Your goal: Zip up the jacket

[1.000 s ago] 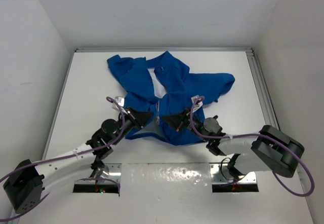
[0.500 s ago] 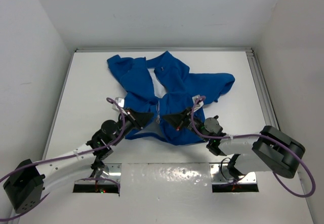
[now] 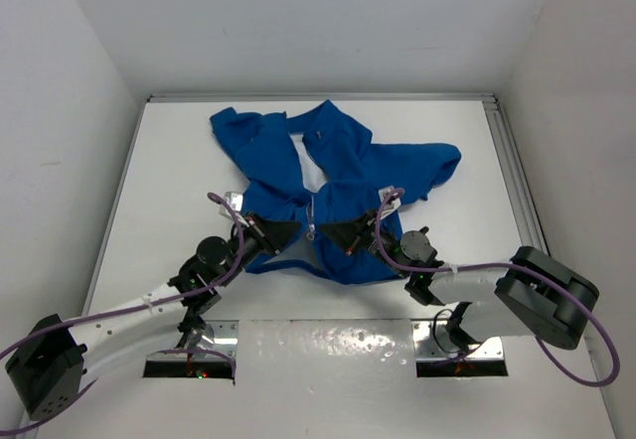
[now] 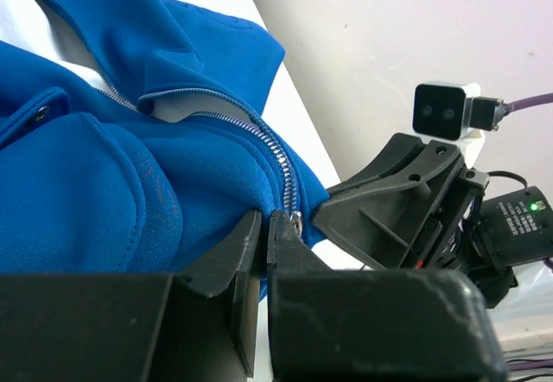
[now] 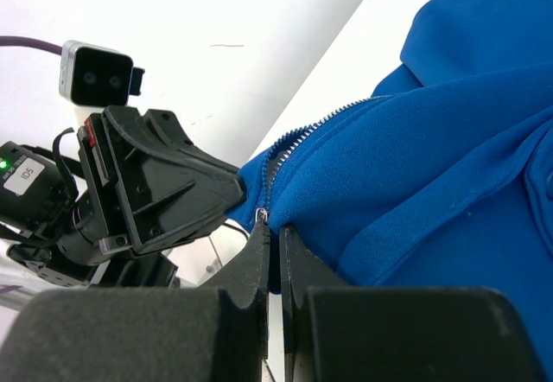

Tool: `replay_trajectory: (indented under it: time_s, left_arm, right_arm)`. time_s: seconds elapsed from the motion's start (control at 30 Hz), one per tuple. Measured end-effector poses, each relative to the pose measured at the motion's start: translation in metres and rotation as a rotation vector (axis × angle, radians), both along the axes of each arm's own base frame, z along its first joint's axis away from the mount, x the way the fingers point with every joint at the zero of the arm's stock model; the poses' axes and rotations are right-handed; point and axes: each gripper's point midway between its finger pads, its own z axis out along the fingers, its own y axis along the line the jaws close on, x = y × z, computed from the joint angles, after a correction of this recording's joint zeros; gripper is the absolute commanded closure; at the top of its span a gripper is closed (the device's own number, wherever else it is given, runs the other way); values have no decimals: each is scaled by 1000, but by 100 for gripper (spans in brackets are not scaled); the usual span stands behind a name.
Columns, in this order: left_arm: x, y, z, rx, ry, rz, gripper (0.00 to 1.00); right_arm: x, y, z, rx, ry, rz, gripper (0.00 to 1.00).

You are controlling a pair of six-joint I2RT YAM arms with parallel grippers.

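One jacket [image 3: 343,161], left gripper [image 4: 264,228], right gripper [image 5: 270,232]

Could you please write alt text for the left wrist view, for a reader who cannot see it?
The left pincer, at the bottom of the frame, is pinched shut on the lower front edge of the blue jacket, beside the foot of its pale zipper. The right pincer meets the same hem from the right, with the white table beyond.
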Motion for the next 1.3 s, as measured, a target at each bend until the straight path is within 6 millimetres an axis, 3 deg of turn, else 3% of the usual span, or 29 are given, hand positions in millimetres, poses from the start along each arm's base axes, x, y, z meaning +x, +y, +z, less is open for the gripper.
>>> replay_trajectory:
  time_s: [0.8,1.03,1.17,1.3]
  left_arm:
    - [-8,-1,4,60,-78,-49,100]
    - [1,5,16,79,-107,6,100]
    - [11,8,26,73,-121,58,100]
    - [23,12,30,56,-132,124,100]
  right_arm:
    - [2,3,11,46,21,0,100]
    - [-10,5,40,117,22,62,100]
    - [-11,5,61,127,-14,63,100]
    - [-7,6,71,109,-33,52,100]
